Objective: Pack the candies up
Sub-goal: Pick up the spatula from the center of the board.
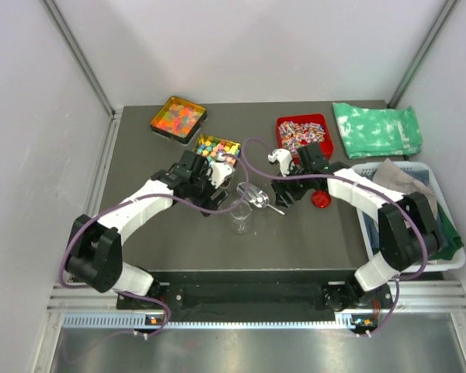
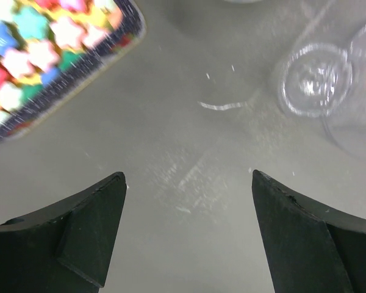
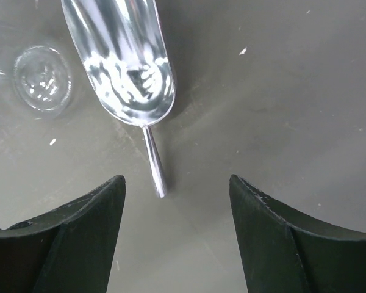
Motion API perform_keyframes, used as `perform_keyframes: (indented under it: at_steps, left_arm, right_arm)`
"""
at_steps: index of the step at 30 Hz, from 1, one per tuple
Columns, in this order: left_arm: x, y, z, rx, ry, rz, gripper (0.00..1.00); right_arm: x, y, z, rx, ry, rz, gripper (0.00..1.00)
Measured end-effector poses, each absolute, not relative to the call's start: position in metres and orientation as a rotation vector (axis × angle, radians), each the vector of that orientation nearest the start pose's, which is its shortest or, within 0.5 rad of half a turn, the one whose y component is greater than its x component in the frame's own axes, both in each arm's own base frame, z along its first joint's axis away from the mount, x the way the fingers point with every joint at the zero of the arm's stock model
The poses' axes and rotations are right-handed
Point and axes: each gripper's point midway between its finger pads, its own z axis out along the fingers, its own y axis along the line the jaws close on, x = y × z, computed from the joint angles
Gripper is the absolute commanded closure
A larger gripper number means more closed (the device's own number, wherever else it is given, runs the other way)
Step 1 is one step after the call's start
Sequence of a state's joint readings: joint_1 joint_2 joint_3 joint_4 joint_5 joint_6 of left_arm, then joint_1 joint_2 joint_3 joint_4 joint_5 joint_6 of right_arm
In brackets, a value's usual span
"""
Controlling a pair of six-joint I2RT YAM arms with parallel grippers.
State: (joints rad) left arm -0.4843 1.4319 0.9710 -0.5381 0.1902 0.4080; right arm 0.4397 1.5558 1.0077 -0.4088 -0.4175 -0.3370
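Presently, the small mixed-colour candies (image 2: pixel 30 55) (pink, blue, green, yellow, red; star-like where seen close, though blurred) are heaped in a dark shallow tray (image 2: pixel 73 91) toward the back of the grey table (image 1: pixel 179 241). It sits between a tray of orange-yellow gummies (image 1: pixel 177 119) and a red tray of striped wrapped sweets (image 1: pixel 303 134). No candy is seen in the clear plastic cup (image 1: pixel 241 219), which stands near, in front of the tray.

Handling, as judged: the pieces are light, hard and loose, likely to roll and scatter, and too small to be pinched singly. They are better lifted in bulk with the shiny metal scoop (image 3: pixel 131 67), which lies on the table just beside the cup. The scoop is judged stiff, light and slippery. Hold is best taken squarely on its thin handle (image 3: pixel 154 165), up from the tip.

The left gripper (image 2: pixel 188 183) is held low over bare table. Its fingers are spread wide and nothing is between them.

The right gripper (image 3: pixel 177 183) is pointed down over the scoop, fingers parted astride the handle's end. No contact is made out and nothing is held. Both arms are bent inward toward the table's middle.
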Motion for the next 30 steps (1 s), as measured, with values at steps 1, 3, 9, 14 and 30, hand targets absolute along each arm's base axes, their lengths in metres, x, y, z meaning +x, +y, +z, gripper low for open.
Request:
perform_keyframes:
  at_steps: [1,3,9,14,30]
  left_arm:
    - [0.289,-0.171,0.091,1.164,2.270,-0.273,0.12]
    - [0.295,-0.173,0.094,1.146,2.251,-0.275,0.12]
    - [0.308,-0.167,0.099,1.050,2.248,-0.313,0.11]
    - [0.319,-0.152,0.102,0.940,2.271,-0.333,0.11]
    - [0.342,-0.112,0.107,0.699,2.309,-0.332,0.11]
  right_arm:
    - [0.302,0.207,0.079,-1.102,2.253,0.565,0.32]
    - [0.301,0.207,0.072,-1.106,2.270,0.560,0.32]
    - [0.296,0.215,0.060,-1.129,2.294,0.551,0.35]
    - [0.292,0.218,0.050,-1.138,2.318,0.542,0.38]
    - [0.276,0.238,0.023,-1.248,2.357,0.434,0.67]
